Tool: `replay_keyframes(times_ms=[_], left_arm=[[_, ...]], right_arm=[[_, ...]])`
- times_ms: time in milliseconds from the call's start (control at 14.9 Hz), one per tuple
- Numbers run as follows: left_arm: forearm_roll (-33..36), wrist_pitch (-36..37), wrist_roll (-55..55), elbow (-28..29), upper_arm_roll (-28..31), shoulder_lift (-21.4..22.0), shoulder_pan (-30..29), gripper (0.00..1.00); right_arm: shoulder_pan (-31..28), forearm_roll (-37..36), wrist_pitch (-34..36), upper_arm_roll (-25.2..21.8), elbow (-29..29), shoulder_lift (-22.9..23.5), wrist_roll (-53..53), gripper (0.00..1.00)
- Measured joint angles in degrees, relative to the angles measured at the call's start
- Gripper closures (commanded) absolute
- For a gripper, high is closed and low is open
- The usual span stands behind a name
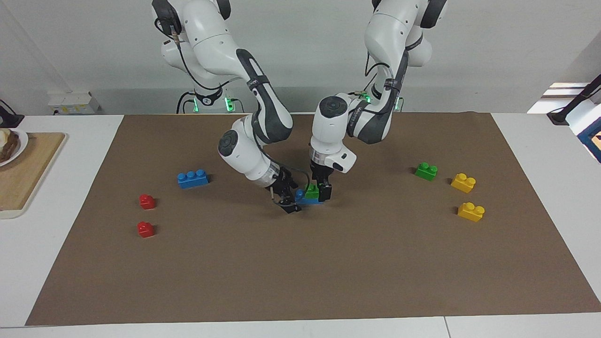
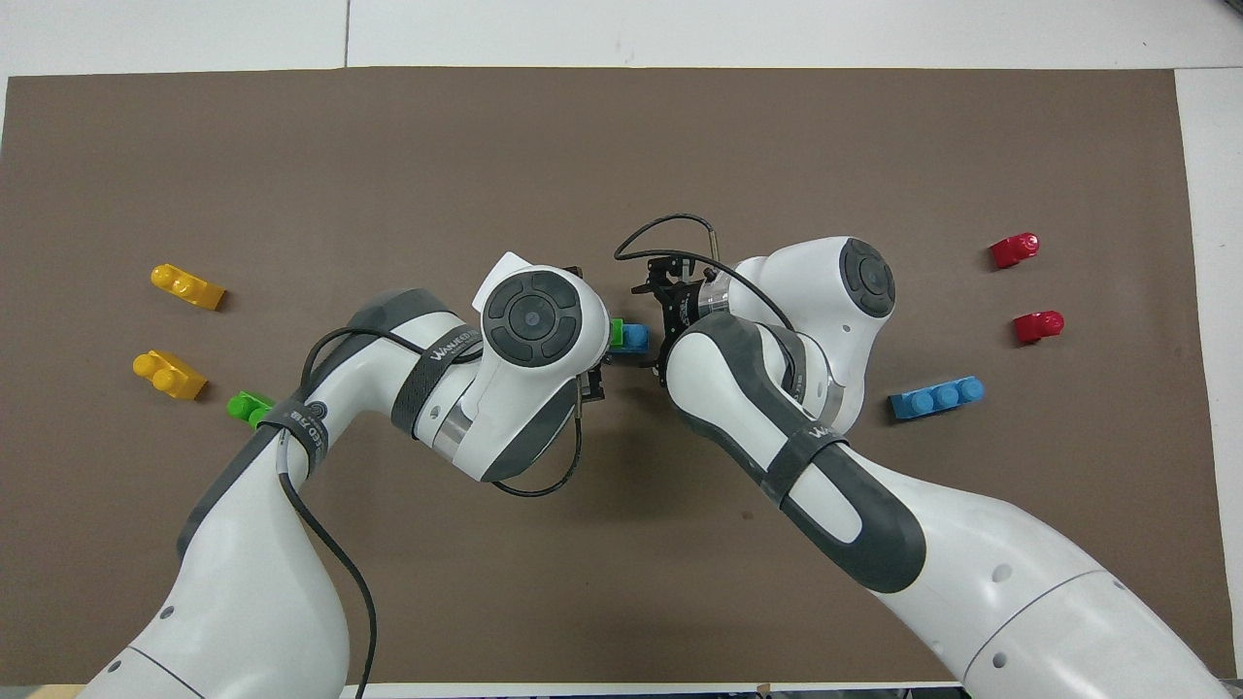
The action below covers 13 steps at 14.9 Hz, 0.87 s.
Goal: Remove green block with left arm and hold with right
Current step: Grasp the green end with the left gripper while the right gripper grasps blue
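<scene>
A green block (image 1: 310, 191) with studs on top sits on a short blue brick (image 1: 307, 201) in the middle of the brown mat; both also show in the overhead view, the green block (image 2: 615, 333) and the blue brick (image 2: 635, 337). My left gripper (image 1: 319, 188) comes straight down and is open at the green block; its wrist hides it from above. My right gripper (image 1: 290, 199) is low and tilted at the blue brick's end toward the right arm, fingers spread on either side of it.
A second green block (image 1: 426, 171) and two yellow bricks (image 1: 463, 182) (image 1: 471, 211) lie toward the left arm's end. A blue three-stud brick (image 1: 193, 179) and two red pieces (image 1: 147, 201) (image 1: 145, 229) lie toward the right arm's end. A wooden board (image 1: 23, 173) lies off the mat.
</scene>
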<state>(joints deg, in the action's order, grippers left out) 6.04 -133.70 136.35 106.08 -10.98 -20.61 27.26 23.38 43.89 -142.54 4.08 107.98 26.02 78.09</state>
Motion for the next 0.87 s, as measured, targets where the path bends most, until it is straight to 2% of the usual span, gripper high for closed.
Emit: replay_keyframes(times_ms=[134, 402, 536, 603, 670, 804, 871], left_arm=[[0.0, 0.0, 0.0, 0.0, 0.0, 0.0, 0.0, 0.00], [0.1, -0.1, 0.0, 0.0, 0.1, 0.0, 0.0, 0.00], [0.4, -0.1, 0.0, 0.0, 0.2, 0.0, 0.0, 0.00], [0.6, -0.1, 0.0, 0.0, 0.3, 0.0, 0.0, 0.00], [0.6, -0.1, 0.0, 0.0, 0.3, 0.0, 0.0, 0.00], [0.8, -0.1, 0.0, 0.0, 0.3, 0.0, 0.0, 0.00], [0.8, -0.1, 0.0, 0.0, 0.3, 0.0, 0.0, 0.00]], right_arm=[[0.1, 0.0, -0.4, 0.0, 0.0, 0.4, 0.1, 0.07], [0.2, 0.0, -0.9, 0.0, 0.0, 0.6, 0.1, 0.25], [0.4, 0.0, -1.6, 0.0, 0.0, 0.8, 0.1, 0.42], [0.6, 0.0, -1.7, 0.0, 0.0, 1.0, 0.1, 0.49], [0.7, 0.0, -1.9, 0.0, 0.0, 1.2, 0.1, 0.51], [0.8, 0.0, -2.2, 0.0, 0.0, 1.4, 0.1, 0.66], [0.8, 0.0, -2.3, 0.0, 0.0, 1.4, 0.1, 0.85]])
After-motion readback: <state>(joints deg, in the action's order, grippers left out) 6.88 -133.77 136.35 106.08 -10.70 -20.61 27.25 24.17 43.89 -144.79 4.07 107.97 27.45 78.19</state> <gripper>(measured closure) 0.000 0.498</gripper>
